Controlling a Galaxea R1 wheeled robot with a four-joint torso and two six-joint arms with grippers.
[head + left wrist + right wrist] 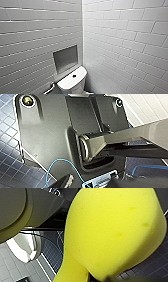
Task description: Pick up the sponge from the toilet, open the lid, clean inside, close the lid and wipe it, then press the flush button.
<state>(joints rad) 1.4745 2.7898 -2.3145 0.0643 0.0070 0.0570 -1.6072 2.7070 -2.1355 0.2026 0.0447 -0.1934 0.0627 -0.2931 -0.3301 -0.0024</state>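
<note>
Close at the right wrist, the sponge [112,230] bulges bright yellow, squeezed to a narrow waist where the right gripper [86,276] is clamped onto it, with dark blue floor tiles [155,263] behind. Whether the left gripper [90,184] is spread or closed cannot be told. Farther off, the toilet [72,83] stands in the corner, its flush button [74,75] dark on the tank top, below a grey niche [65,58] in the white tiled walls [125,37]

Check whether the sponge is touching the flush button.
Apart. Head view: the flush button sits bare on the tank top; right wrist view: the sponge hangs over dark floor tiles.
</note>
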